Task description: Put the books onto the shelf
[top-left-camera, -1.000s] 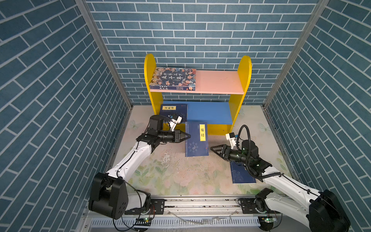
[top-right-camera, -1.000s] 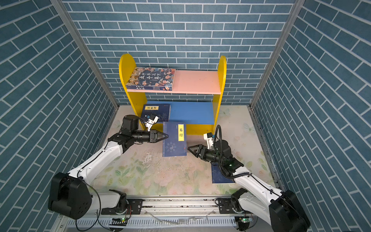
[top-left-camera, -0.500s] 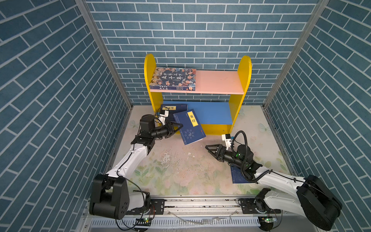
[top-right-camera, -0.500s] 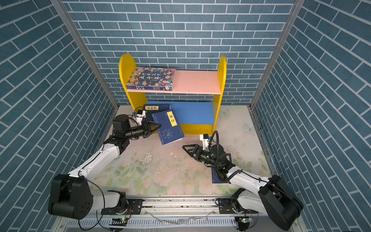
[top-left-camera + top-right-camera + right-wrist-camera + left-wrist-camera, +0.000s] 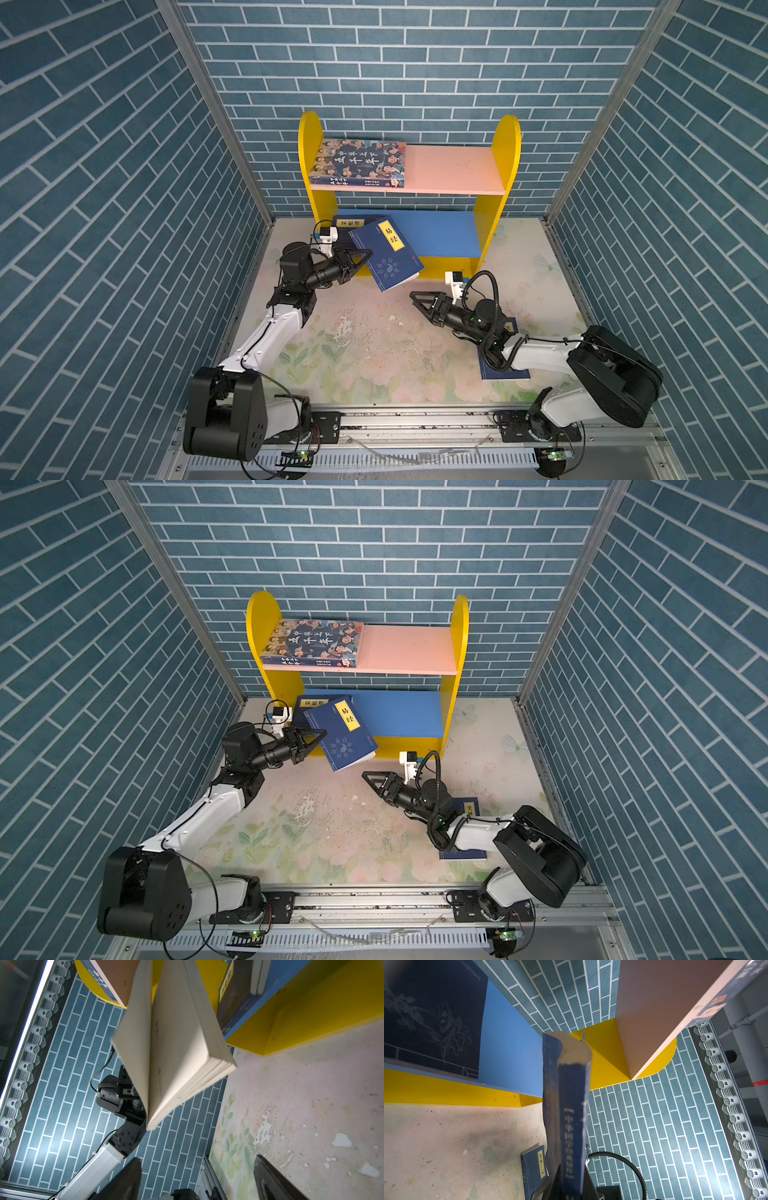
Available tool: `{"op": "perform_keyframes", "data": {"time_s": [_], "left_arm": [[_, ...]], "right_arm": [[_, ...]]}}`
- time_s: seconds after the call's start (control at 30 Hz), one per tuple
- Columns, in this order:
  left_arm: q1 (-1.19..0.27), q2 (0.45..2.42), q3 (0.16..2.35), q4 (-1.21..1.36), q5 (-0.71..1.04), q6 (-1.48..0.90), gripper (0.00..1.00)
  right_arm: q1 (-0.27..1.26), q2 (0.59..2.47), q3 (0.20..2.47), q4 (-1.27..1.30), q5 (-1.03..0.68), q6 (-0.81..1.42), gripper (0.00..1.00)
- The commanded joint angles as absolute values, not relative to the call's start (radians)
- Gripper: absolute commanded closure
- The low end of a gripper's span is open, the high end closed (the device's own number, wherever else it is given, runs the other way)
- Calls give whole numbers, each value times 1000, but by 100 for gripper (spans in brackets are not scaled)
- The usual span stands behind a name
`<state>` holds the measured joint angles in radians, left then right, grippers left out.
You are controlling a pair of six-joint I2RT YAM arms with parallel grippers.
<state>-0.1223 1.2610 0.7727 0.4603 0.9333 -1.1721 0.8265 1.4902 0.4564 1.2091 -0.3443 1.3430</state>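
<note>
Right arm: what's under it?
A navy book lies flat on the mat; only its yellow-label corner and near edge show. The right arm covers the rest.

The tilted navy book (image 5: 384, 259) carried a yellow label (image 5: 392, 240) reading 易经. White characters on the cartoon-face book (image 5: 359, 164), flat on the pink board (image 5: 453, 168), read 中华上下五千年. In the left wrist view, a navy book (image 5: 532, 1167) lying on the surface (image 5: 446, 1147) was labelled 笑林广记 (yellow, vertical). The tilted book's spine lettering was blurred.

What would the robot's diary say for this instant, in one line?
left gripper: shut on navy book, held tilted before shelf | right gripper: open, empty, above mat | shelved: cartoon-face book, upper board
</note>
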Motion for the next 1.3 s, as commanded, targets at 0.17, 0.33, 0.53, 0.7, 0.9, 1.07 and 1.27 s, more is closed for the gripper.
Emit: {"op": "perform_keyframes", "data": {"time_s": [0.17, 0.33, 0.53, 0.7, 0.9, 1.07, 1.27], "left_arm": [[-118, 1236, 752, 517, 919, -1155, 100], [-127, 1236, 737, 532, 910, -1159, 100], [-133, 1237, 729, 582, 911, -1183, 100], [-133, 1233, 735, 590, 913, -1189, 100], [-133, 1226, 714, 569, 906, -1174, 100], [-135, 1217, 690, 541, 898, -1157, 100], [-139, 1206, 658, 496, 909, -1107, 99]], "right_arm": [[845, 1598, 555, 1400, -338, 1413, 14], [847, 1625, 593, 1398, -347, 1415, 15], [846, 1670, 655, 1398, -353, 1419, 15], [846, 1690, 676, 1398, -347, 1422, 16], [845, 1682, 652, 1399, -288, 1406, 21], [839, 1689, 663, 1396, -270, 1396, 35], [833, 1712, 691, 1396, -273, 1394, 62]]}}
